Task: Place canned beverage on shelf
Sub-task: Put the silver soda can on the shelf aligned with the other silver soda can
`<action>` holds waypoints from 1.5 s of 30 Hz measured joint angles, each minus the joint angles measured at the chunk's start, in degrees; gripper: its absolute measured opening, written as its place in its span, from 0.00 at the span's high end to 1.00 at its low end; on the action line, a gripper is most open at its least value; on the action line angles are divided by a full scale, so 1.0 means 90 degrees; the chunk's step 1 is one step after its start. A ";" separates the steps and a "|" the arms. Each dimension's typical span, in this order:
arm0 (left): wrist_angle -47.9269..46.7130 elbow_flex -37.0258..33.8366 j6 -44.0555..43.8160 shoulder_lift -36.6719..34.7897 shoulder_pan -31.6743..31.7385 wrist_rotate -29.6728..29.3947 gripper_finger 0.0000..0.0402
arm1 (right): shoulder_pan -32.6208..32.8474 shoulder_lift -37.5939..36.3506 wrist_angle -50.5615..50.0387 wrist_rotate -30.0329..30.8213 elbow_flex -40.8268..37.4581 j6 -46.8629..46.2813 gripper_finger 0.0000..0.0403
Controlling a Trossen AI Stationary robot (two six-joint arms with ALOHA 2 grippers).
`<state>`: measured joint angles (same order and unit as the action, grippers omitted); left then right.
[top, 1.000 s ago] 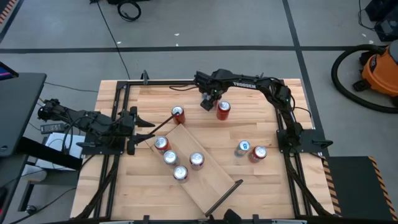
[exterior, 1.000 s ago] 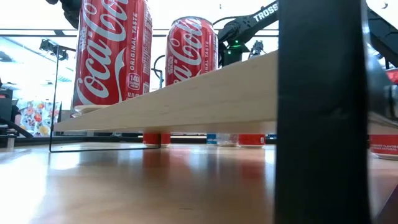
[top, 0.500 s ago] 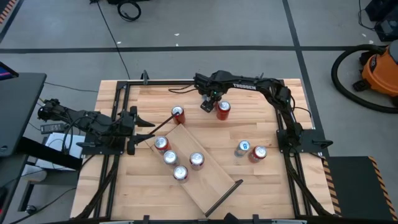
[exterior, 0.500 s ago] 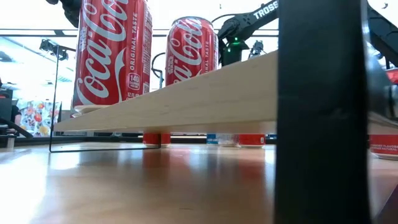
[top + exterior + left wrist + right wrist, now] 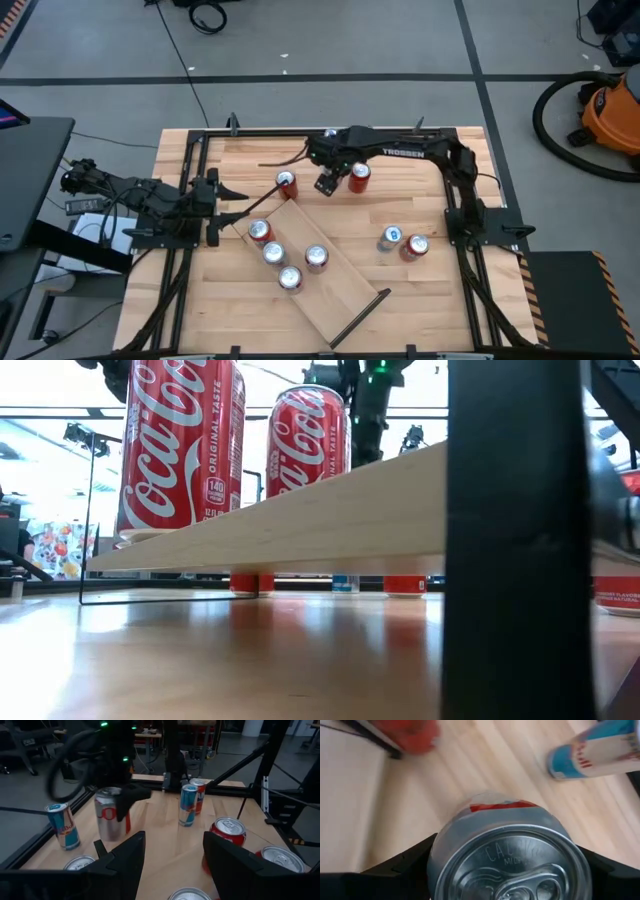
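Observation:
The shelf is a pale plank lying slantwise on the table, with a black rod at each short end. Several cans stand on it, and two show large in the low view. My right gripper hangs beyond the shelf's far end, shut on a silver-and-red can. That can also shows in the left wrist view. My left gripper waits open and empty at the table's left side. My right gripper pinches the can between its two fingers, one on each side of its upper wall near the silver lid. The fingers come from above, pointing down. The can stands upright in the hold. Its base is off the table.
A red can stands by the shelf's far rod and another right of my right gripper. A blue can and a red can stand toward the right. A blue-and-silver can stands farther back. Black frame rails border the table.
My right gripper has moved toward the table's left edge and a little toward its near edge, away from the red can beside it and toward the shelf's far end. In the low view it now shows larger and higher.

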<state>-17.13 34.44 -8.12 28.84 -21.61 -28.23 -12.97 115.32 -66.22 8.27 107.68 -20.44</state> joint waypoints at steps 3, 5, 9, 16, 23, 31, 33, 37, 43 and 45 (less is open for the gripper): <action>0.0053 0.0000 0.0043 0.0000 0.0000 -0.0006 0.48 | 0.0312 -0.0109 0.0033 -0.0008 0.0000 -0.0228 0.18; 0.0162 0.0000 0.0144 0.0002 0.0000 -0.0012 0.48 | 0.0524 -0.0149 0.0089 -0.0062 0.0002 -0.0364 0.18; 0.0382 0.0000 0.0362 0.0002 0.0000 -0.0017 0.48 | 0.0955 -0.0169 0.0191 -0.0104 0.0002 -0.0614 0.18; 0.0630 0.0000 0.0727 0.0002 0.0079 -0.0104 0.48 | 0.1570 -0.0169 0.0457 -0.0114 0.0001 -0.1061 0.18; 0.1050 0.0000 0.1001 0.0002 0.0369 -0.0124 0.48 | 0.1880 -0.0171 0.0812 -0.0114 0.0002 -0.1387 0.18; 0.1332 0.0000 0.1168 -0.0002 0.0726 -0.0124 0.48 | 0.2014 -0.0123 0.0671 -0.0030 0.0775 -0.1421 0.18; 0.1369 0.0000 0.1237 0.0004 0.0796 -0.0124 0.48 | 0.2023 -0.0123 0.0585 0.0022 0.0941 -0.1419 0.18; 0.1431 0.0000 0.1273 0.0005 0.0855 -0.0124 0.48 | 0.2030 -0.0122 0.0404 0.0075 0.1112 -0.1428 0.18; 0.1467 0.0000 0.1311 0.0005 0.0852 -0.0121 0.48 | 0.2090 -0.0121 0.0573 -0.0103 0.1154 -0.1448 0.18; 0.1512 0.0000 0.1316 0.0005 0.0852 -0.0121 0.48 | 0.2123 -0.0121 0.0595 -0.0252 0.1154 -0.1454 0.18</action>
<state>-3.53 34.44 3.73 28.88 -13.93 -29.32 6.14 114.24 -60.86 6.00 118.06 -33.53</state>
